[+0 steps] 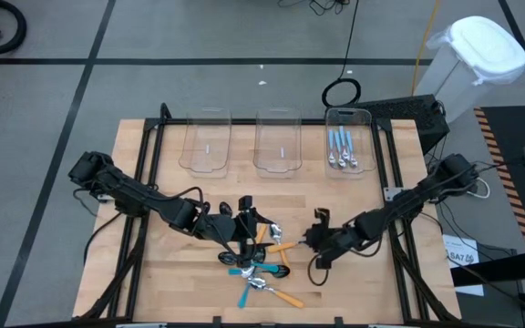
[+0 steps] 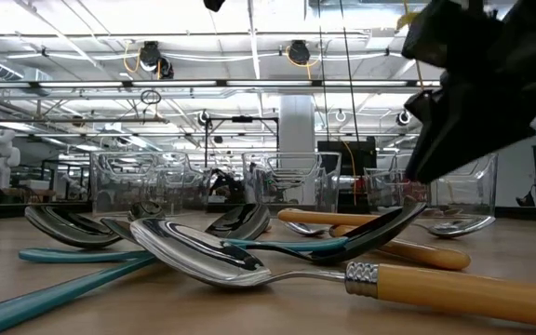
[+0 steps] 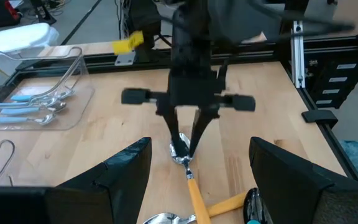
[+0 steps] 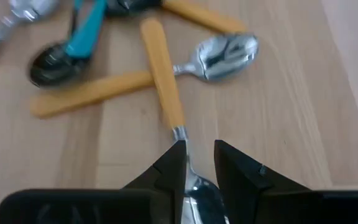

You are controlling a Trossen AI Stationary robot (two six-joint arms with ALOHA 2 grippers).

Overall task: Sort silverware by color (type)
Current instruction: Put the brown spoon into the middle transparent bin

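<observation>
A heap of spoons (image 1: 261,269) with teal and orange handles lies crossed on the wooden table near its front edge. Several light-blue spoons (image 1: 343,150) lie in the far right clear bin (image 1: 365,123). My right gripper (image 4: 199,163) slants down at the heap's right side, slightly open. Its fingertips stand on either side of an orange-handled spoon (image 4: 163,81) that rests on the table, its handle lying over another orange handle. My left gripper (image 1: 244,223) hovers wide open above the heap's far left side with nothing between its fingers. My right gripper has its fingertips (image 4: 178,163) on either side of the orange spoon where the thin neck meets the silver bowl (image 3: 180,151). They come slanting down from the table's right, along the spoon. Whether they touch it, I cannot tell.
Two more clear bins (image 1: 206,141) (image 1: 277,141) stand side by side at the far edge with nothing in them. Black frame rails run along the table's left and right sides. Bare wood lies between the bins and the heap.
</observation>
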